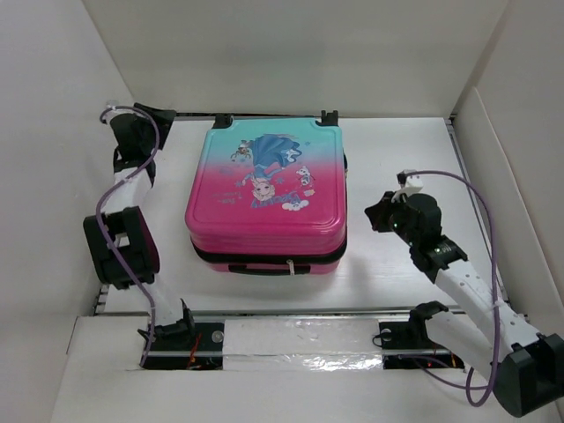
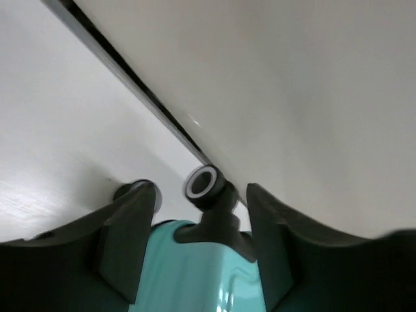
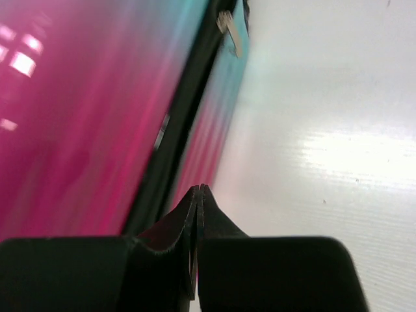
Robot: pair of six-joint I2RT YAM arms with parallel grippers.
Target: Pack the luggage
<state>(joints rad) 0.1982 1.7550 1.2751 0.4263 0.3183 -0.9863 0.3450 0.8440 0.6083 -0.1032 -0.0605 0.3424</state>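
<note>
The luggage (image 1: 264,198) lies closed on the bench (image 1: 392,145); we see the left end effector (image 2: 198,201) released by a wheel (image 2: 201,183), the right end effector (image 3: 199,190) clenched empty.

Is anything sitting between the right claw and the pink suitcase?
Nothing: the top view shows only bare table between the right gripper and the luggage.

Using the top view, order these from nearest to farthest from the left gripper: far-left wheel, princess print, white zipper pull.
1. Far-left wheel, beside the left gripper, far corner.
2. Princess print, middle of the luggage.
3. White zipper pull, near front side.
</note>
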